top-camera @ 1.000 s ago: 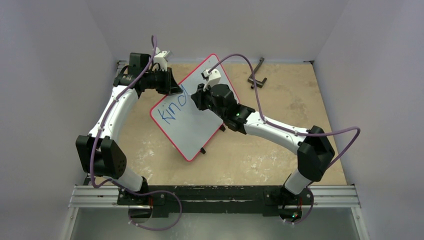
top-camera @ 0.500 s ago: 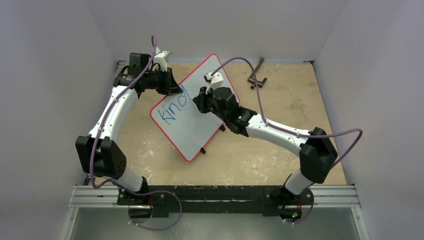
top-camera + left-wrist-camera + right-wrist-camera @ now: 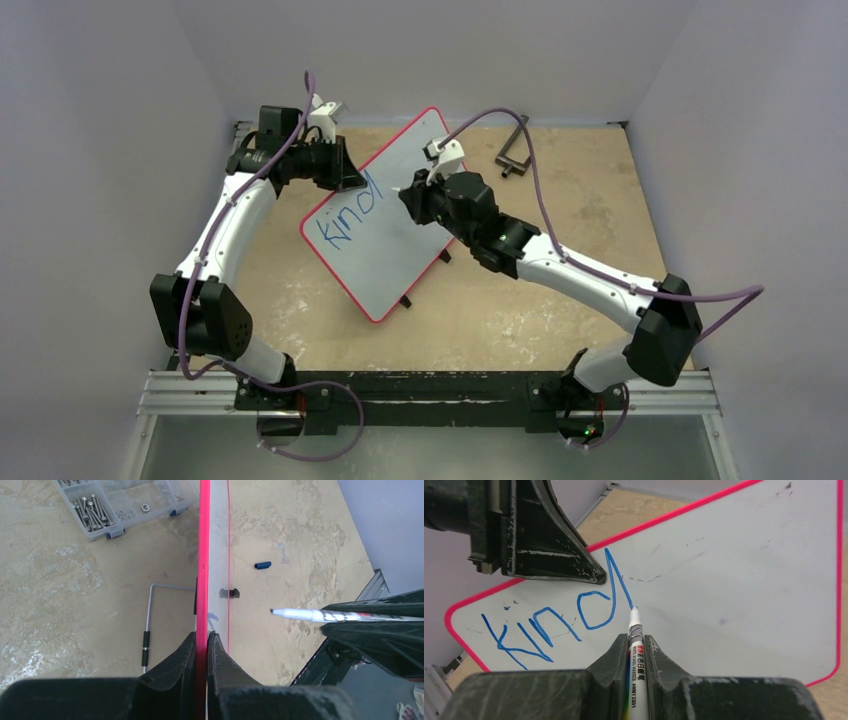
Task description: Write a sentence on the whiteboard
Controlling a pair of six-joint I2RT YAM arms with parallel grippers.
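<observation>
Your whiteboard (image 3: 385, 250) sits skewed toward 12 o'clock on the surface (image 3: 520, 310). The sentence (image 3: 559, 620) reads only "kind" in blue. Your left hand (image 3: 202, 639) pinches the red rim at 10 o'clock, likely to steady the board against strokes. Your right hand (image 3: 636, 641), reaching from 4 o'clock, is clamped on the marker (image 3: 635, 630), whose tip is lifted clear of the board. The barrel reads "AWMY 2301".

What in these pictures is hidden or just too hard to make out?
- Right wrist view: lower barrel of the marker, hidden between the fingers of the right gripper.
- Top view: the marker's barrel, covered by the right gripper.
- Left wrist view: the blue writing, because the whiteboard is seen edge-on.
- Left wrist view: the screw box, cut off by the top edge.
</observation>
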